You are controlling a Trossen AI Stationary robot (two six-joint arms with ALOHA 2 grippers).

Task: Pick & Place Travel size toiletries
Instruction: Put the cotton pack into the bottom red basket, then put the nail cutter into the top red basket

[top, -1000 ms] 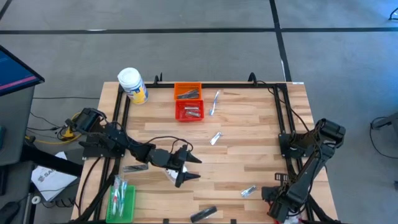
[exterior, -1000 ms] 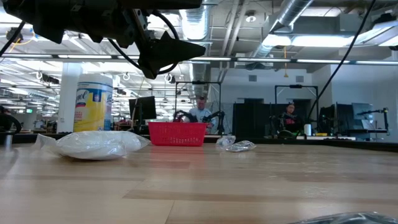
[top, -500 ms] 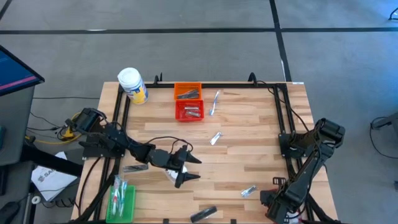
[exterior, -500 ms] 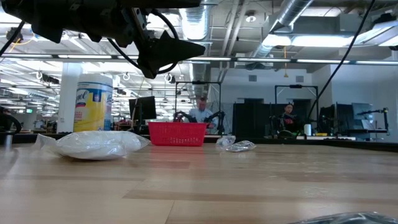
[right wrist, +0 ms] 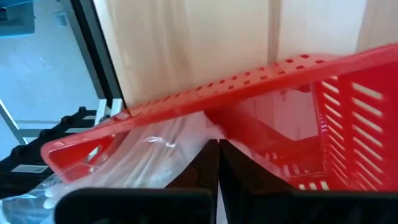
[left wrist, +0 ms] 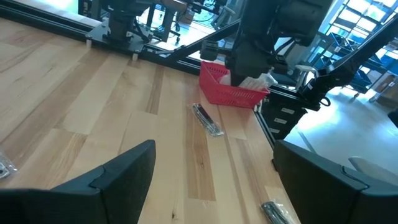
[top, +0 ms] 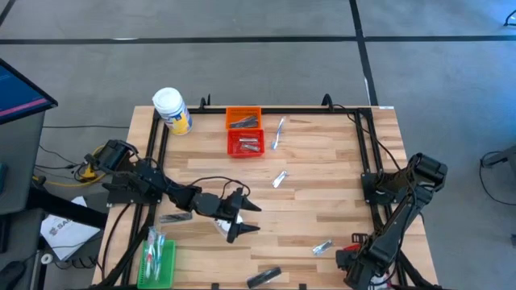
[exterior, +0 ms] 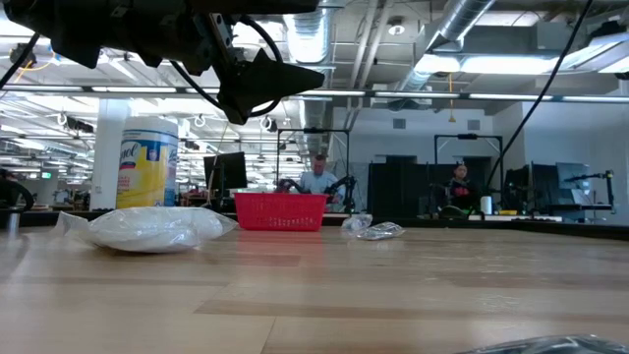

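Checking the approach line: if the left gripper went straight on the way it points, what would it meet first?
Probably the slim dark tube lying on the wooden table; beyond it sits a red perforated basket. The left gripper, jaws open, hovers, so depth is uncertain.

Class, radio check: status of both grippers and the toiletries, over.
Left gripper open, hovering over white packet. Right gripper shut, down in red basket at near right corner. Sachets loose on table; nothing blocking.

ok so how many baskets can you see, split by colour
red baskets: 2
orange basket: 1
green basket: 1
total: 4
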